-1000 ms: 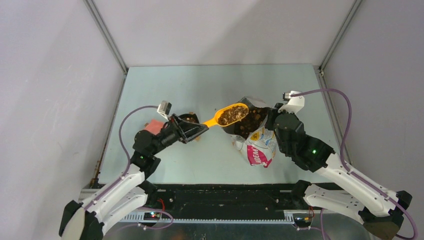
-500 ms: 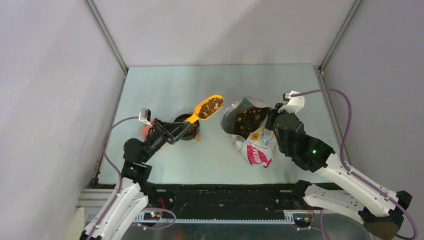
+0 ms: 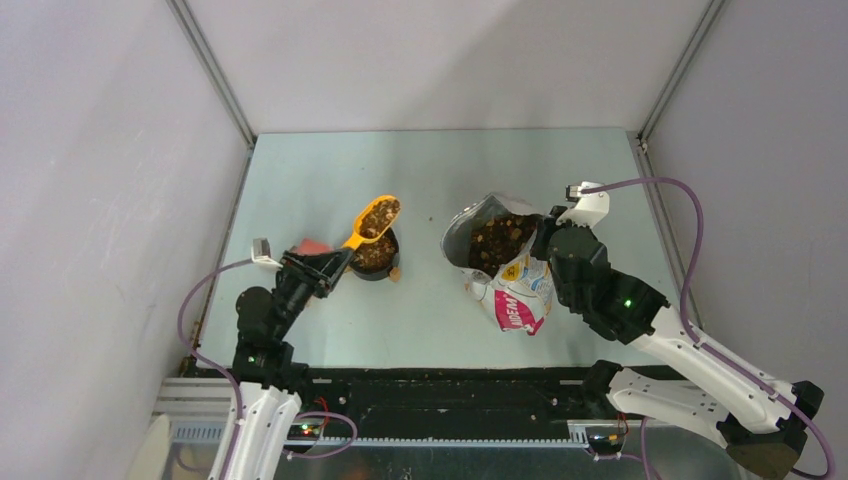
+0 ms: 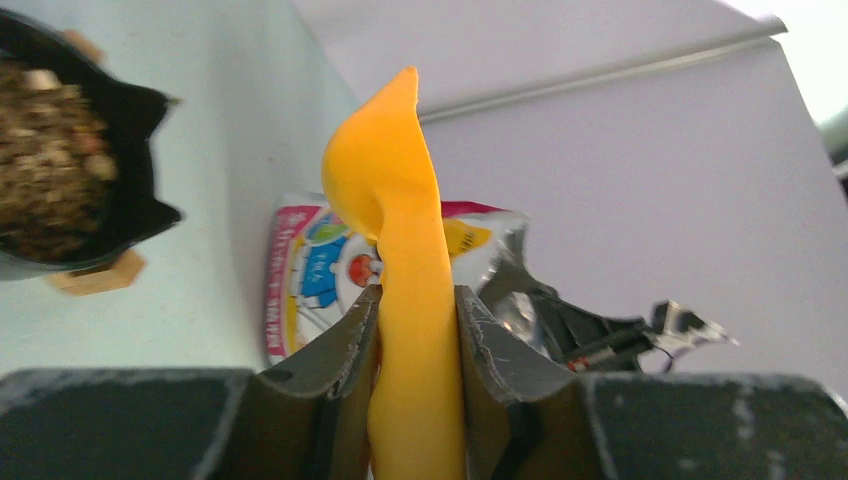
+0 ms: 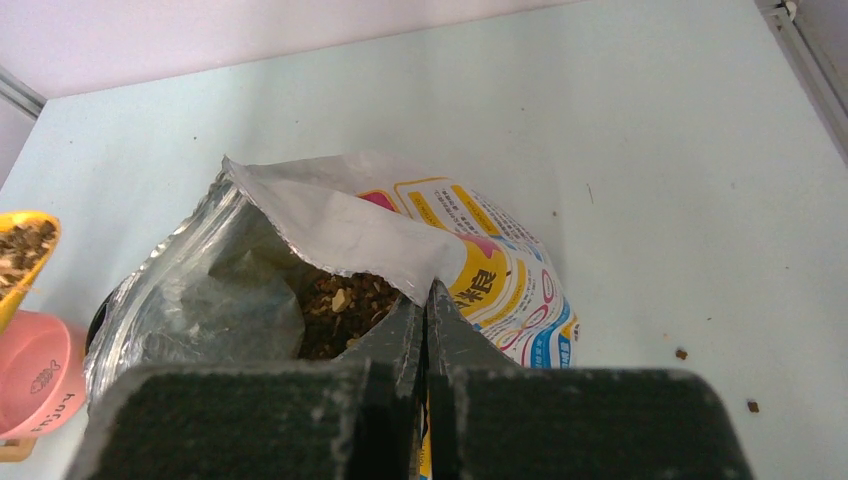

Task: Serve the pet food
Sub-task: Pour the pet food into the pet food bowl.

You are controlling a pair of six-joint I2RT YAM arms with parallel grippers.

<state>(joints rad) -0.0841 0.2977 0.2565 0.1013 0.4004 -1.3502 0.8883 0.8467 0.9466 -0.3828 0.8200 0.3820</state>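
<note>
Clamping the yellow scoop [image 3: 358, 238], left pincer [image 3: 338, 262] holds pet food [image 3: 380, 213] above the bowl [image 3: 378, 276]

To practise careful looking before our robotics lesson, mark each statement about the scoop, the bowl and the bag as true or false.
1. The left gripper grips the yellow scoop by its handle. True.
2. The scoop is empty. False: it carries pet food.
3. The right gripper is shut on the rim of the bag. True.
4. The black bowl holds nothing. False: there is pet food in it.
5. The bag is sealed. False: its top is open.
</note>
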